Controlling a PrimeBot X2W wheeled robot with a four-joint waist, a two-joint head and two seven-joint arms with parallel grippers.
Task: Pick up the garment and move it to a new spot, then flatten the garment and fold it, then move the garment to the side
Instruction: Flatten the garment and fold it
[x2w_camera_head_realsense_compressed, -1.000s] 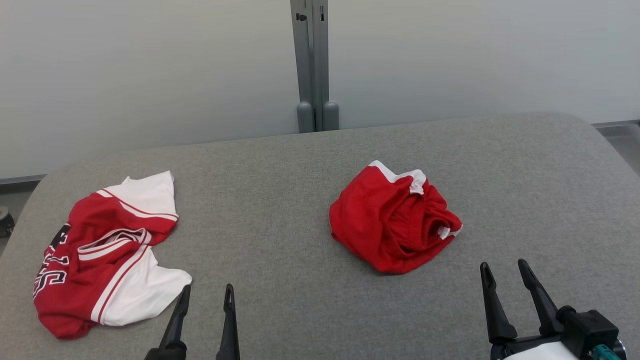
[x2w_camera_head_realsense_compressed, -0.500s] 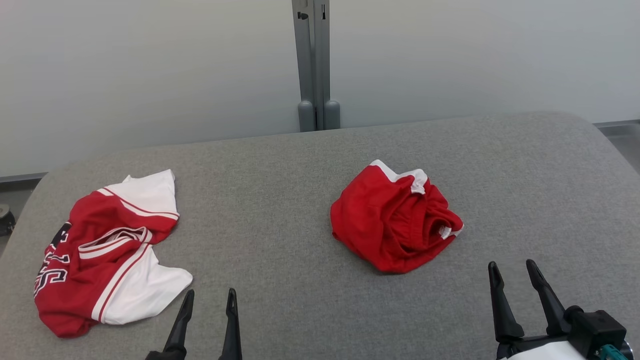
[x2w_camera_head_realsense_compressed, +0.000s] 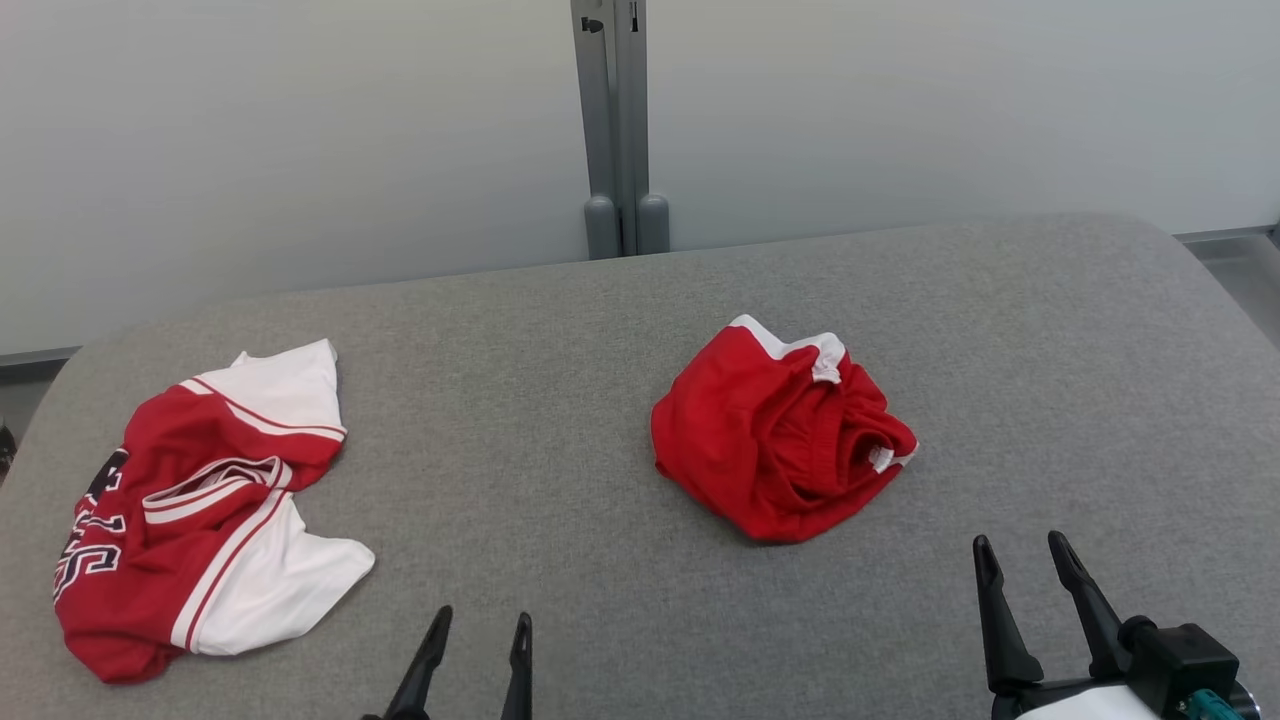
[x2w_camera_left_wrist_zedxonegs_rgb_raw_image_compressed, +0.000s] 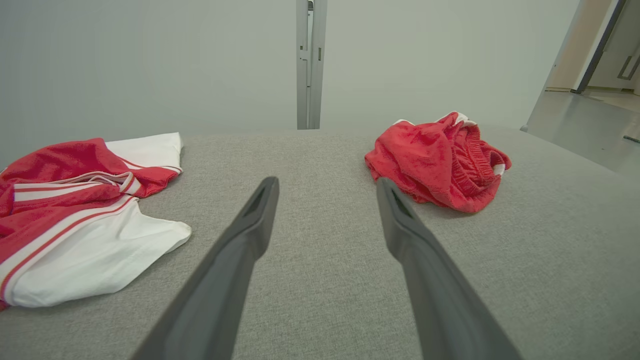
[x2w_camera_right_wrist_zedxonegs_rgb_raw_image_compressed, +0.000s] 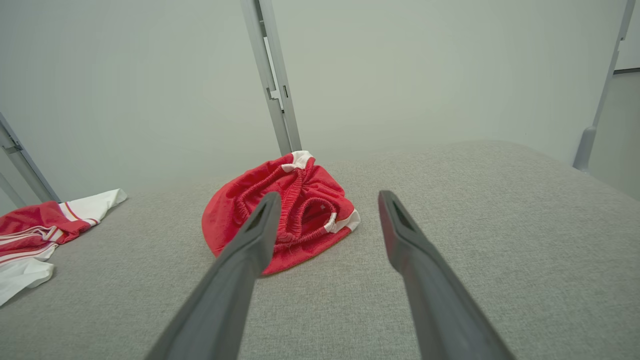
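Note:
A crumpled pair of red shorts (x2w_camera_head_realsense_compressed: 780, 435) with white trim lies bunched near the middle of the grey table (x2w_camera_head_realsense_compressed: 560, 400); the same shorts (x2w_camera_left_wrist_zedxonegs_rgb_raw_image_compressed: 440, 160) sit ahead and right in the left wrist view, and the shorts (x2w_camera_right_wrist_zedxonegs_rgb_raw_image_compressed: 310, 210) lie just beyond the fingers in the right wrist view. A red and white jersey (x2w_camera_head_realsense_compressed: 200, 500) lies rumpled at the left; this jersey (x2w_camera_left_wrist_zedxonegs_rgb_raw_image_compressed: 75, 205) and jersey (x2w_camera_right_wrist_zedxonegs_rgb_raw_image_compressed: 35, 235) stay at the left. My left gripper (x2w_camera_head_realsense_compressed: 480, 625) is open near the front edge, empty. My right gripper (x2w_camera_head_realsense_compressed: 1020, 550) is open, front right of the shorts, holding nothing.
A grey upright post (x2w_camera_head_realsense_compressed: 612, 120) stands against the pale wall behind the table's far edge. Bare grey table surface lies between the two garments and to the right of the shorts. Floor and a doorway (x2w_camera_left_wrist_zedxonegs_rgb_raw_image_compressed: 595, 75) lie off to the right.
My left gripper has shifted right and lower along the front edge. The right gripper has dropped slightly. The head view has shifted a little; the garments have not moved.

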